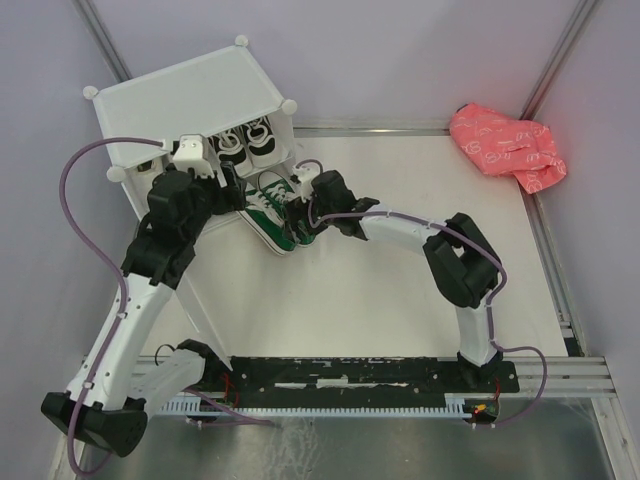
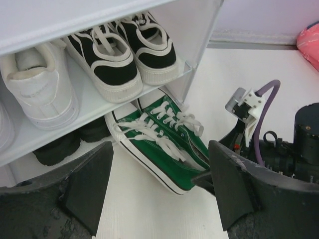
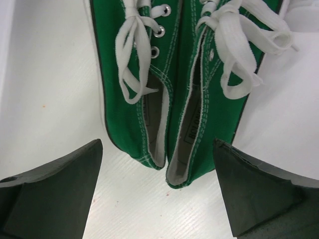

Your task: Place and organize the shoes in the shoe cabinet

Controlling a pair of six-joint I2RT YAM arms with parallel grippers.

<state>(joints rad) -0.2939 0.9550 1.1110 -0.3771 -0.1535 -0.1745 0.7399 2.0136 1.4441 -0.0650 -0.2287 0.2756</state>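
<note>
Both sets of jaws gape wide and empty: right gripper (image 3: pixel 157 147) behind the heels of the green sneakers (image 3: pixel 164 89), left gripper (image 2: pixel 160 154) above them. The pair lies centre frame in the top view, toes at the lower opening of the cabinet (image 1: pixel 190 95), upper left.

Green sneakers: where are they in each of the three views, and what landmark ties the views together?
Top external: green sneakers left of centre, at the shoe cabinet opening.
Left wrist: green sneakers at centre, toes toward the cabinet's lower compartment.
Right wrist: green sneakers at upper centre, heels toward the camera.
Shared landmark: the white tabletop under the pair.
</note>
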